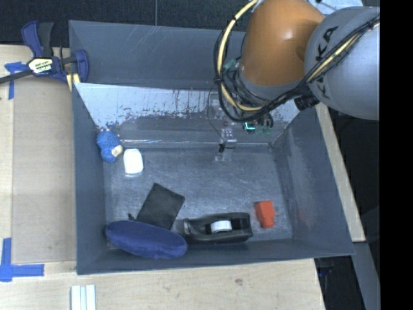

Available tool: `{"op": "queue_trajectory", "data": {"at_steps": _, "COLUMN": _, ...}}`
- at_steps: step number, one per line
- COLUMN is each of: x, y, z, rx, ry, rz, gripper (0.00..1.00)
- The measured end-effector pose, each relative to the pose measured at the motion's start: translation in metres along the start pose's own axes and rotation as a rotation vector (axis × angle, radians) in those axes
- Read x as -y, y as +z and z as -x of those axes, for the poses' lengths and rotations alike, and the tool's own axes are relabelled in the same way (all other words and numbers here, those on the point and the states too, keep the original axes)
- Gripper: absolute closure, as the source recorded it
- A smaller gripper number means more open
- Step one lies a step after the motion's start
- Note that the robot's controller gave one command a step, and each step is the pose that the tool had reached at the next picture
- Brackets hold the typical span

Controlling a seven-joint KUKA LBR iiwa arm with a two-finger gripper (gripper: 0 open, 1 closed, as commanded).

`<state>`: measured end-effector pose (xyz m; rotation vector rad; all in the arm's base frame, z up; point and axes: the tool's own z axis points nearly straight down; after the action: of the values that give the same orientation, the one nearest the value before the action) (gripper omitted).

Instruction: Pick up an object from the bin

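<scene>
The gripper (224, 144) hangs below the arm's orange cover (277, 41) in the upper middle of the frame. It is over bare floor of the grey bin (303, 192), near the back wall. Whether it is open or closed cannot be told. The nearest things lie well apart from it toward the lower edge: an orange block (264, 214) at lower right and a black tape dispenser (217, 228) just left of it. The block looks light and rigid, probably best pinched across its narrow sides.
</scene>
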<state>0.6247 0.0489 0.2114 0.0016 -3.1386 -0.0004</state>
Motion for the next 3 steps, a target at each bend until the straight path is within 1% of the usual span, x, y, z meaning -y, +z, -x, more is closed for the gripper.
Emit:
{"op": "queue_trajectory", "data": {"at_steps": 1, "x": -0.059, "y": 0.085, "z": -0.052, "rx": -0.003, "ry": -0.142, "rz": 0.001, "gripper": 0.0}}
{"op": "queue_trajectory", "data": {"at_steps": 2, "x": -0.042, "y": 0.14, "z": -0.073, "rx": 0.014, "ry": -0.494, "rz": -0.001, "gripper": 0.0}}
{"op": "queue_trajectory", "data": {"at_steps": 3, "x": -0.115, "y": 0.136, "z": -0.077, "rx": 0.012, "ry": -0.757, "rz": 0.001, "gripper": 0.0}}
